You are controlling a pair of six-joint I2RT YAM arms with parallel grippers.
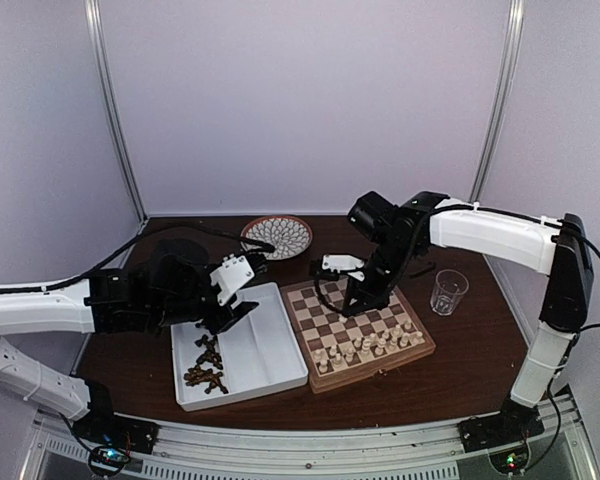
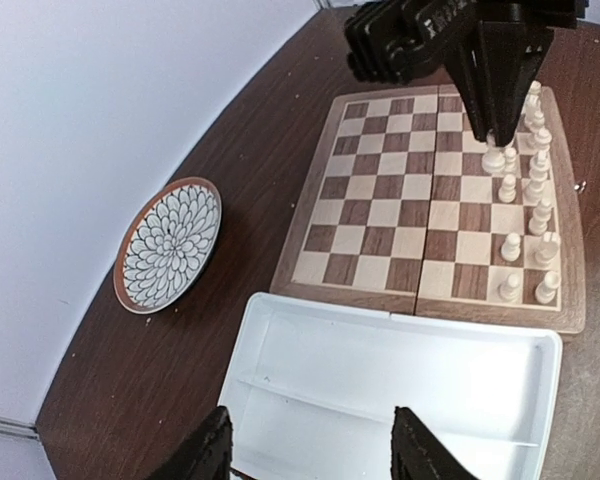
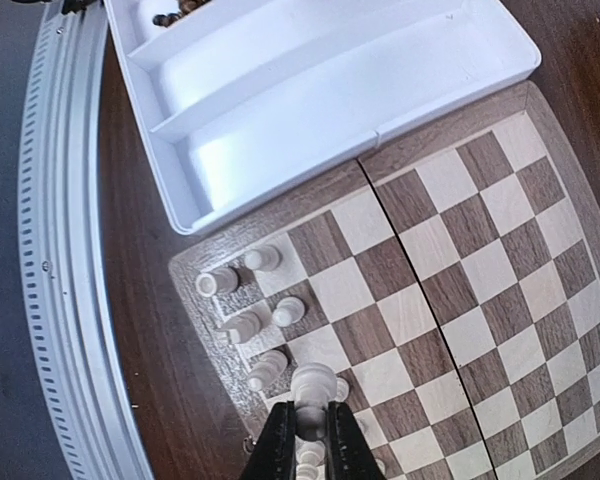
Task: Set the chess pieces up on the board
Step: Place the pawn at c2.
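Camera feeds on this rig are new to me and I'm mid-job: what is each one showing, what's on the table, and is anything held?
Two robot arms, each ending in a two-finger gripper, share a brown table. The wide picture is from a fixed camera above and behind them. The other two come from a camera on each wrist, looking past its own fingers. On the table are a chessboard with cream pieces lined along its near edge, a white tray with dark pieces in one compartment, a patterned plate and a clear cup. The right gripper pinches one cream piece over the board, beside the others. The left gripper hangs open and empty over the tray.
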